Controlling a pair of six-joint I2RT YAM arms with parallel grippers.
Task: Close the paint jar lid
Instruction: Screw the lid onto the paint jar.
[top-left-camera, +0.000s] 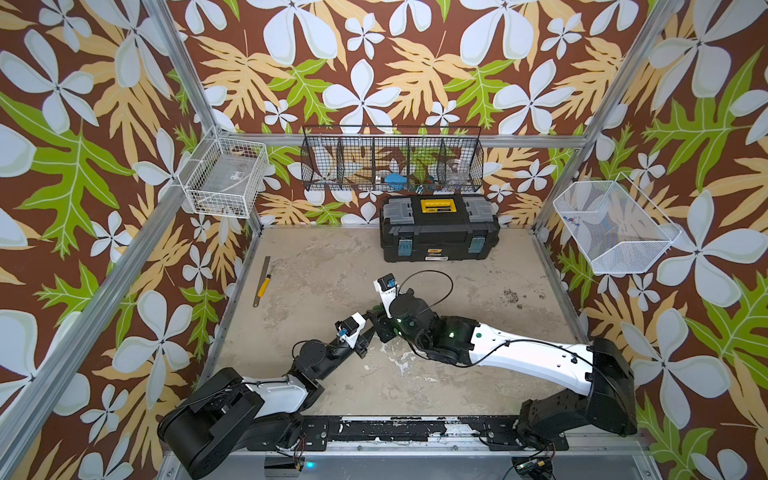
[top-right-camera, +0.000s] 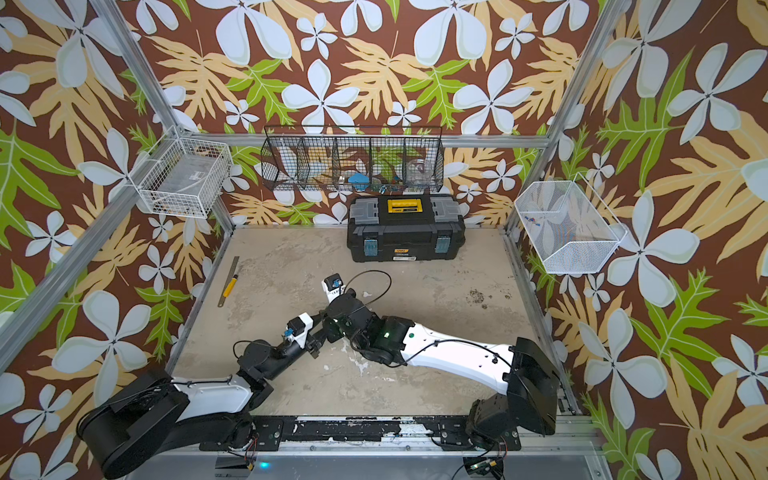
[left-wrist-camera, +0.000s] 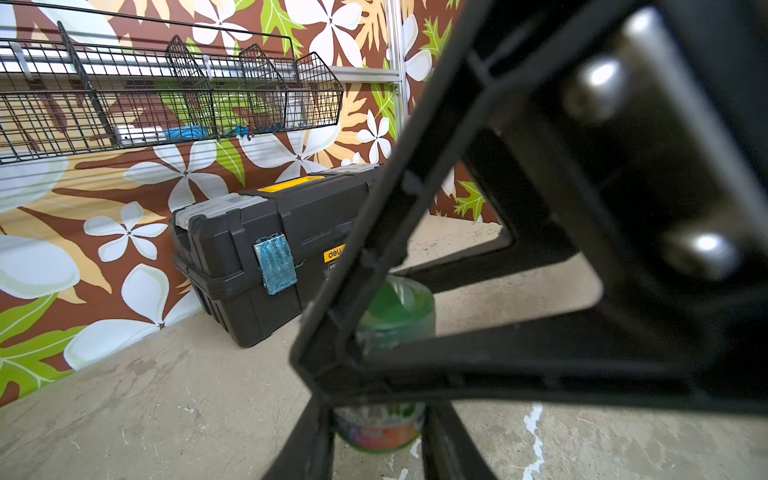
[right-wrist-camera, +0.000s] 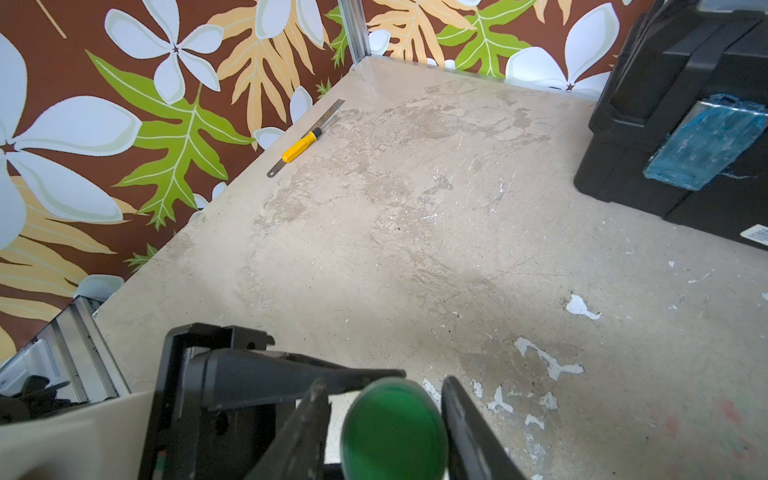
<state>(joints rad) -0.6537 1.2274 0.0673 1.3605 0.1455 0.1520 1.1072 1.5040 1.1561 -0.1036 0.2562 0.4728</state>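
Observation:
In the left wrist view the paint jar (left-wrist-camera: 377, 430), a tiny pot with a colourful label, is held up above the table, and my left gripper (left-wrist-camera: 376, 415) is shut on its sides. The green lid (right-wrist-camera: 395, 428) lies flat on top of the jar. My right gripper (right-wrist-camera: 382, 388) straddles the lid from above with its jaws slightly parted. A thin gap shows beside one finger (right-wrist-camera: 316, 411). The right gripper's black frame (left-wrist-camera: 415, 365) crosses in front of the jar. In both top views the two grippers (top-left-camera: 374, 326) (top-right-camera: 322, 330) meet mid-table and hide the jar.
A black toolbox (top-left-camera: 438, 228) stands against the back wall. A steel ruler (top-left-camera: 262, 280) and a yellow-handled screwdriver (right-wrist-camera: 300, 146) lie near the left wall. Wire baskets (top-left-camera: 392, 160) hang on the walls. The table (top-left-camera: 478, 299) is worn, with flaked paint.

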